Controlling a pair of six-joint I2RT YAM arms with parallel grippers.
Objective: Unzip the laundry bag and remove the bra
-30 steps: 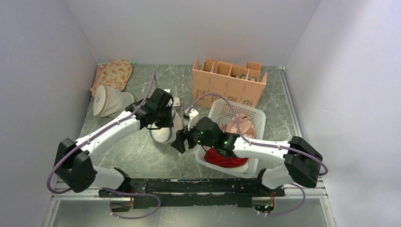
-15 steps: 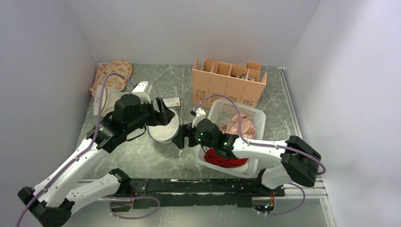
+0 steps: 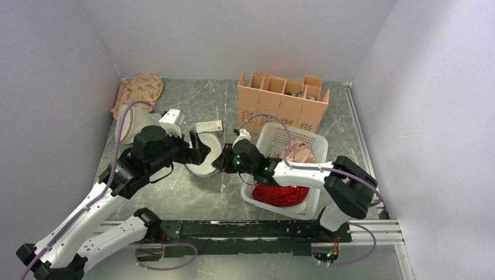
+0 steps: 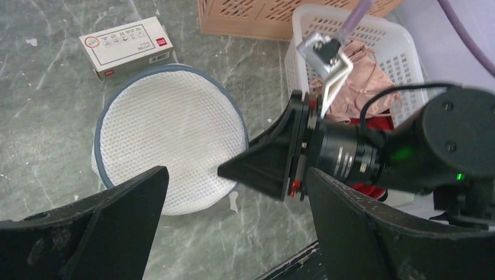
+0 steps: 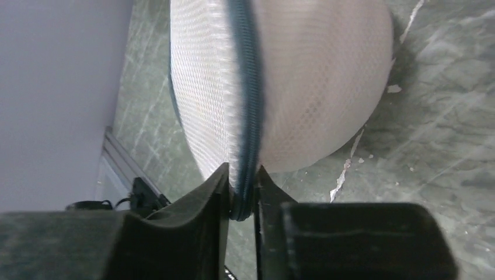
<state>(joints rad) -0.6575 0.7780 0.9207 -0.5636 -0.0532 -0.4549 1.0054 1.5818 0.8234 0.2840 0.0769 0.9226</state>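
My right gripper point(image 5: 240, 198) is pinched nearly closed on the rim of the laundry bag point(image 5: 315, 81), its two fingers clamped either side of the grey-blue zipper point(image 5: 248, 87). On the overhead feed it holds the bag at its 3 o'clock edge. The zipper is blurred this close, so I cannot tell where its pull sits.

My left gripper point(image 3: 199, 149) is spread wide over the bag's 9 o'clock side. From its wrist camera the fingers frame the round mesh face and the tip of the right gripper. I cannot tell whether it touches the mesh.

The bag is tipped up on the desk point(image 3: 175, 192) near the middle, with one flat white mesh face turned towards the left wrist camera (I can see nothing through the mesh).

- At 12 o'clock from the bag, just beside its rim, lies a small white box point(image 4: 127, 46).
- At 3 o'clock stands a white basket point(image 3: 312, 143). It holds a pink garment point(image 3: 297, 153) at its far end and a red garment point(image 3: 280, 195) at its near end.
- At 1 o'clock, behind the basket, is a peach crate point(image 3: 283, 102) with open compartments.
- At 10 o'clock lies a cream bag point(image 3: 133, 123) on its side.
- Beyond that, near the back wall, is a floral pouch point(image 3: 140, 92).
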